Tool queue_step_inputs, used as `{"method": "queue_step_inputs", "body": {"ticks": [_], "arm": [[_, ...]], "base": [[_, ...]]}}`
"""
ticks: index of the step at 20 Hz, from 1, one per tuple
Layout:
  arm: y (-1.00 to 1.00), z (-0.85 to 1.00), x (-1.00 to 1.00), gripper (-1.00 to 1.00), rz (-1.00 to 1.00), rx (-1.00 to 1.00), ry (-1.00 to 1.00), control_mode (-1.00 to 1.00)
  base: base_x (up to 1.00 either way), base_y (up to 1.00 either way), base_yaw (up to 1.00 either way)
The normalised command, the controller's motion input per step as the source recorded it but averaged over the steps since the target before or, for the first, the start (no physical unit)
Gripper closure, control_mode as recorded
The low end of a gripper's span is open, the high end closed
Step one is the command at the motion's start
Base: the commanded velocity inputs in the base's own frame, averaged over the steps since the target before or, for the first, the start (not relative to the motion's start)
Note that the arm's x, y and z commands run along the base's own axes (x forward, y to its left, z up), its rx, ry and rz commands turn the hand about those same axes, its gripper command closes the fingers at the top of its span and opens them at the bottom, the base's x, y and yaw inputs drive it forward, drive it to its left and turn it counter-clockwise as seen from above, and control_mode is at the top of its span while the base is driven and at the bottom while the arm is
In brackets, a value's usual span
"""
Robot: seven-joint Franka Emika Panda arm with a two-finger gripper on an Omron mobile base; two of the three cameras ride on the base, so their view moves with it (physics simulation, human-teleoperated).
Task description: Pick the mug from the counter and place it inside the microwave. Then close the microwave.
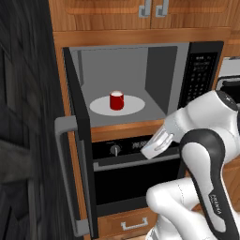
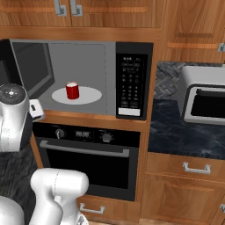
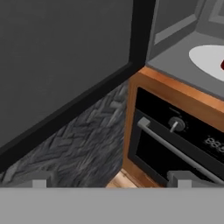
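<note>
Mug (image 1: 116, 101), red with a white inside, stands upright on the white turntable (image 1: 133, 107) inside the microwave (image 1: 161, 77). Its dark-framed door (image 1: 77, 140) hangs wide open to the left. Below is a black oven (image 2: 88, 162). The tool (image 3: 111, 179) is outside the cavity, facing the door's lower corner, fingers spread wide apart and empty.

Left base view: behind arm, from left, facing forward and down; microwave (image 1: 140, 79) upper centre, its open door (image 1: 77, 140) edge-on at left.
Right base view: from right, same microwave upper left, oven (image 2: 88, 154) below, counter (image 2: 184, 132) at right.
Both share microwave cavity, turntable (image 1: 117, 105), oven front.
Hand view: close, tilted; door glass upper left, oven handle (image 3: 175, 151) lower right.
</note>
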Motion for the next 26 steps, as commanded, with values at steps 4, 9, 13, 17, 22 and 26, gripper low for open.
{"method": "queue_step_inputs", "body": {"ticks": [4,9,13,17,22,26], "arm": [[0.12,0.25,-0.23,-1.00,-0.01,0.00,-0.04,-1.00],[0.00,0.43,-0.53,-1.00,-0.08,0.00,-0.02,-1.00],[0.02,0.39,-0.49,-1.00,-0.07,0.00,-0.07,-1.00],[0.04,0.20,-0.41,-1.00,-0.10,0.00,-0.11,-1.00],[0.07,0.23,-0.48,-1.00,-0.05,0.00,-0.17,-1.00],[0.04,0.05,-0.51,-1.00,-0.02,0.11,-0.12,-1.00]], "base": [[0.00,0.00,0.00],[0.00,0.00,0.00],[0.00,0.00,0.00],[0.00,0.00,0.00],[0.00,0.00,0.00],[0.00,0.00,0.00]]}}
